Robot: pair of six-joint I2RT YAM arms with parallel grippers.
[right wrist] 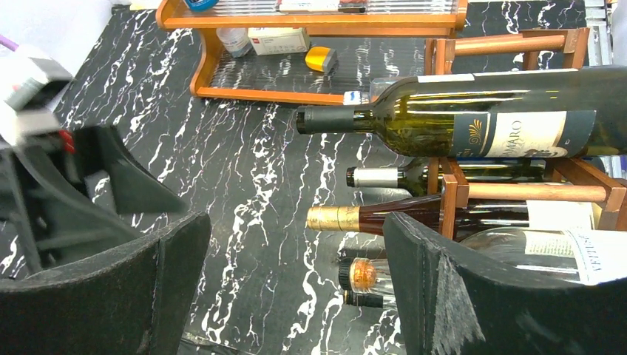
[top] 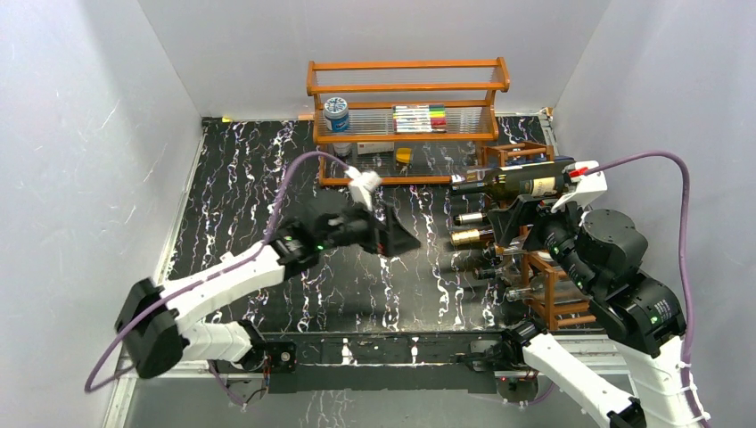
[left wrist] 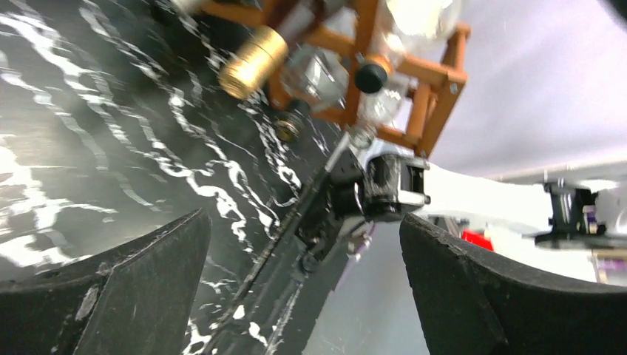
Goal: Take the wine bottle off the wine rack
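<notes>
The right pincer (right wrist: 294, 231) is open, nearest the rack (right wrist: 517, 192). The top bottle (right wrist: 473, 118) lies flat ahead, neck left.

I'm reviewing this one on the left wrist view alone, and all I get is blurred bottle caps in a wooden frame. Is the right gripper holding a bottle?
Observer: No. The right gripper is open and empty.
Operator: Which bottle is uppermost?
Observer: A dark green wine bottle with a pale label. It lies at the top of the wine rack, neck toward the left arm's side.
Operator: Where is my arm relative to it?
Observer: The left gripper hangs over the marbled table, left of the rack and apart from every bottle.
</notes>
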